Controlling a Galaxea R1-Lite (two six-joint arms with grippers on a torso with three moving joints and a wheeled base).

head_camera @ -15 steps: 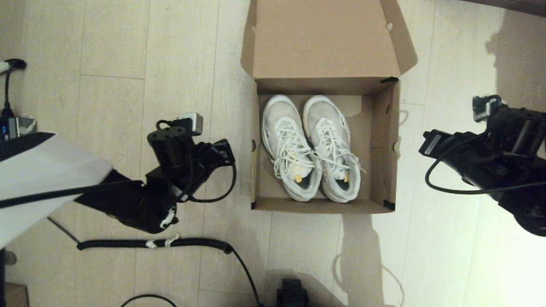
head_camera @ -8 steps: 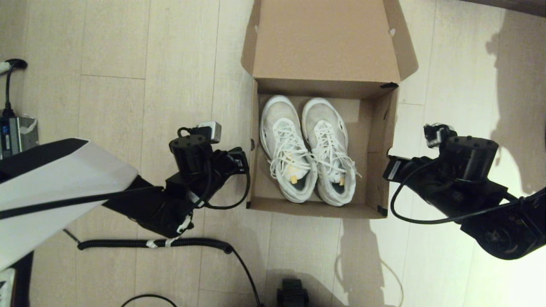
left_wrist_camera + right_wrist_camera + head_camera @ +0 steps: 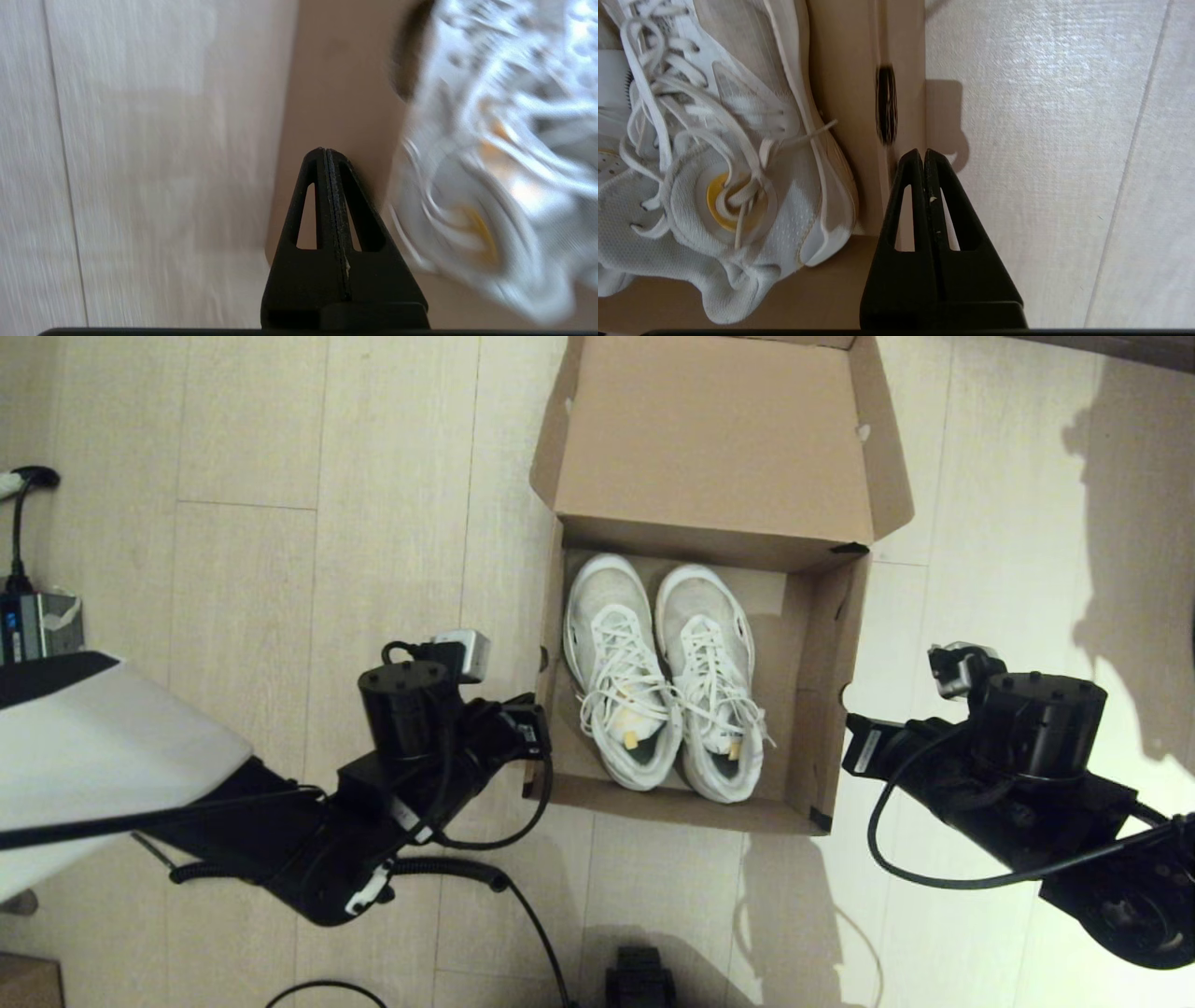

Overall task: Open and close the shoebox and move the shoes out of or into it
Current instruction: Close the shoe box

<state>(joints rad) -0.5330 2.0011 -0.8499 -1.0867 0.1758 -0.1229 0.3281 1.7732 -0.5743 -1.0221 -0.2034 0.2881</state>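
Observation:
The brown shoebox (image 3: 827,644) stands open on the floor, its lid (image 3: 709,439) folded back on the far side. Both white sneakers (image 3: 611,663) lie side by side inside, toes pointing away. My left gripper (image 3: 534,739) is shut and sits against the outside of the box's left wall; in the left wrist view its tips (image 3: 325,150) lie over the cardboard wall (image 3: 336,93), beside a blurred sneaker (image 3: 490,163). My right gripper (image 3: 851,751) is shut and sits against the right wall; its tips (image 3: 923,151) lie at the wall's edge (image 3: 850,93), near a sneaker (image 3: 775,196).
A coiled black cable (image 3: 439,868) runs across the floor in front of the left arm. A plug and small device (image 3: 37,621) lie at the far left. A black part (image 3: 639,980) sits at the near edge, and a cardboard corner (image 3: 28,980) at the bottom left.
Both arms closed in on the box's side walls, the right one travelling farthest. The box with the shoes has slid toward me and turned slightly.

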